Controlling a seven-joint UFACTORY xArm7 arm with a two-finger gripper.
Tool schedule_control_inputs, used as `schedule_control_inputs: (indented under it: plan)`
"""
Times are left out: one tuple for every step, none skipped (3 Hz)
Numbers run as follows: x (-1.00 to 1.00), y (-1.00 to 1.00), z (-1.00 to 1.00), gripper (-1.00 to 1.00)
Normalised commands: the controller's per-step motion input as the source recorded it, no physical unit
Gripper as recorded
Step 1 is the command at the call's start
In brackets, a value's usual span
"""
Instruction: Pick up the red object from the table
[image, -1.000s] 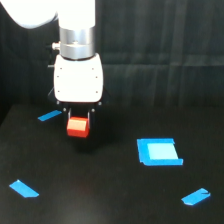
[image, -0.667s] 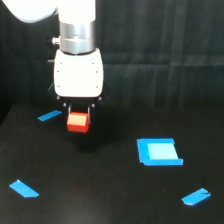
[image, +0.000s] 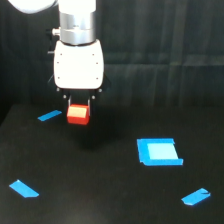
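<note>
The red object (image: 78, 114) is a small red-orange block with a paler orange top face. My gripper (image: 78, 106) is shut on it from above, its dark fingers at the block's two sides. The block hangs clear of the black table (image: 100, 190), a little above it, near the back left of the exterior view. The white gripper body and the arm rise straight up from it.
A blue square patch (image: 158, 151) lies on the table at the exterior view's right. Blue tape strips lie behind the block at the left (image: 49, 116), at the front left (image: 24, 188) and at the front right (image: 196, 196).
The gripper has risen with the red block in it, so the block now hangs higher above the table. The blue pieces have not moved.
</note>
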Motion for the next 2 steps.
schedule_control_inputs:
  plan:
    - [-0.06,0.02,0.42,-1.00]
    - [-0.01,0.04,0.33,-0.94]
